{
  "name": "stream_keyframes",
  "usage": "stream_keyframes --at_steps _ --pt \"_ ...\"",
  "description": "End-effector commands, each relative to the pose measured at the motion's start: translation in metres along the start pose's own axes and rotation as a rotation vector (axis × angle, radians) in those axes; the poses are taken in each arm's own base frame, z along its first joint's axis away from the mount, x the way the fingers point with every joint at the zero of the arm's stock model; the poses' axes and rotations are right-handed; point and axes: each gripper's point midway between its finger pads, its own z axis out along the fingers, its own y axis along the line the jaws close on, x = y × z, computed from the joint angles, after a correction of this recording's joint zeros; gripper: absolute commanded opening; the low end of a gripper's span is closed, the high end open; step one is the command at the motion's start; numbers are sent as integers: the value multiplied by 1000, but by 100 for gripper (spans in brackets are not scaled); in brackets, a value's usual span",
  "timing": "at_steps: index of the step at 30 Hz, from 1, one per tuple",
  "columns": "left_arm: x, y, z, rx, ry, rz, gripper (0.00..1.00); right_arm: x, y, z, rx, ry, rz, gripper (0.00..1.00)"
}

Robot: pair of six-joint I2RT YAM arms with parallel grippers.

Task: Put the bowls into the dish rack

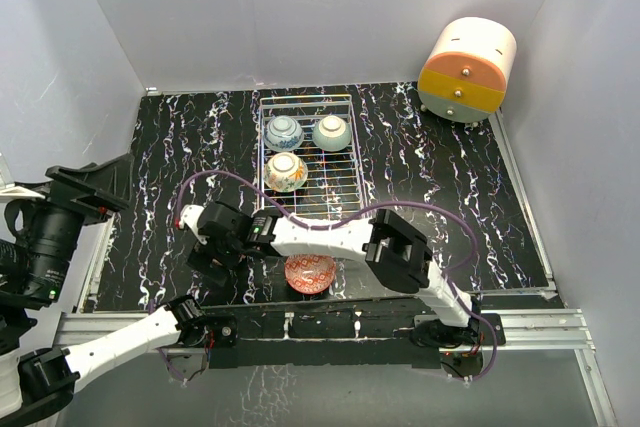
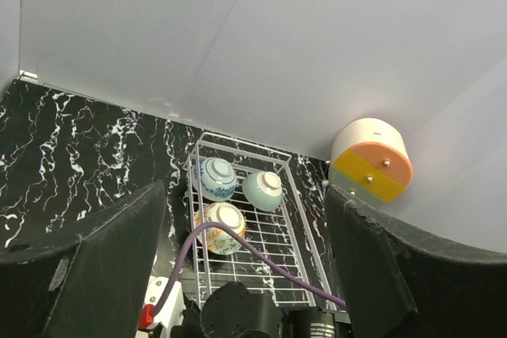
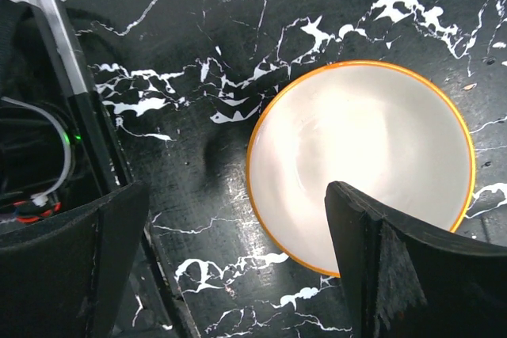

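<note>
**Right arm poised over the cream bowl**

The right arm [image 1: 310, 237] stretches leftward, low over the worktop [image 1: 450, 177], on the near side of the dish rack [image 1: 340, 192]. The right end effector [image 3: 238, 187] points down, fingers apart, straddling the rim of the cream bowl [image 3: 356, 140]. The left end effector [image 2: 244, 191], likewise apart, faces the rack from well back. In the rack sit a blue-white bowl [image 1: 284, 132], a mint bowl [image 1: 331, 133] and a leafy bowl [image 1: 286, 172]. A red bowl [image 1: 310, 273] lies just outside the rack's near end.

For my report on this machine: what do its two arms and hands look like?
Both the left arm and the right arm have white tubes and black joints. A purple cable runs along the right arm. The left hand and right hand each show two broad black fingers.
</note>
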Motion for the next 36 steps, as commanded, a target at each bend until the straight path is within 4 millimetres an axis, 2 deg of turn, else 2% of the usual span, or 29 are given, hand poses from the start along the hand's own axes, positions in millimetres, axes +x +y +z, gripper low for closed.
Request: stream_keyframes --at_steps 1,13,23,25,30,34,35,36 --pt "2 4 -5 10 7 -8 79 -22 -6 1 35 -73 -23 96" --pt "6 6 -5 3 10 -3 79 3 -16 25 63 -15 -52 89" --pt "9 7 -3 -3 11 2 80 14 -22 36 93 1 -50 77" --pt "9 7 -3 -3 12 1 80 16 -24 38 106 5 -50 66" --pt "12 9 -3 -9 17 1 80 20 -26 39 122 12 -54 50" --pt "13 9 -4 -8 17 -2 80 18 -26 38 128 8 -59 17" --pt "13 9 -4 -8 17 -2 80 19 -27 38 131 9 -60 10" --pt "13 9 -4 -8 17 -2 80 18 -28 38 135 9 -60 8"
